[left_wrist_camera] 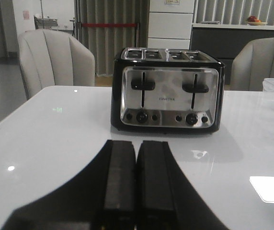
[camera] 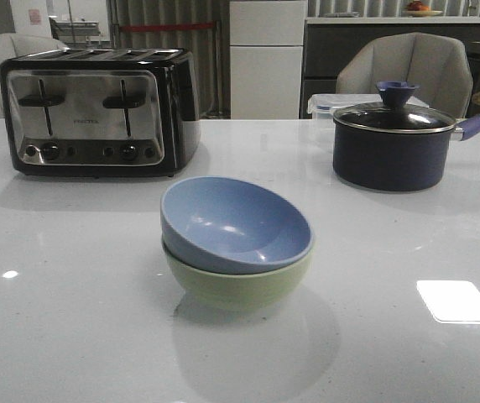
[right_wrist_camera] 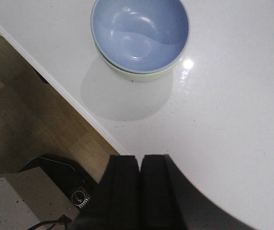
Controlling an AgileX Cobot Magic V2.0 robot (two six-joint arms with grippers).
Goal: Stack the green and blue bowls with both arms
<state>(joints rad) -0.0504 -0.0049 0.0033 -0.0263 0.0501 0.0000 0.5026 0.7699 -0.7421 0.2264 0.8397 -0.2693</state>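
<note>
The dusty blue bowl (camera: 238, 220) sits nested, slightly tilted, inside the pale green bowl (camera: 240, 288) in the middle of the white table. Both also show in the right wrist view, blue bowl (right_wrist_camera: 139, 32) over green bowl (right_wrist_camera: 142, 74). No arm shows in the front view. My left gripper (left_wrist_camera: 136, 149) is shut and empty, well above the table, facing the toaster. My right gripper (right_wrist_camera: 140, 163) is shut and empty, above the table's near edge, well back from the bowls.
A black-and-chrome toaster (camera: 97, 109) stands at the back left, also in the left wrist view (left_wrist_camera: 168, 91). A dark navy lidded saucepan (camera: 395, 138) stands at the back right, with a clear plastic container (camera: 324, 105) behind it. Chairs stand beyond the table. The table's edge (right_wrist_camera: 74, 103) and floor show in the right wrist view.
</note>
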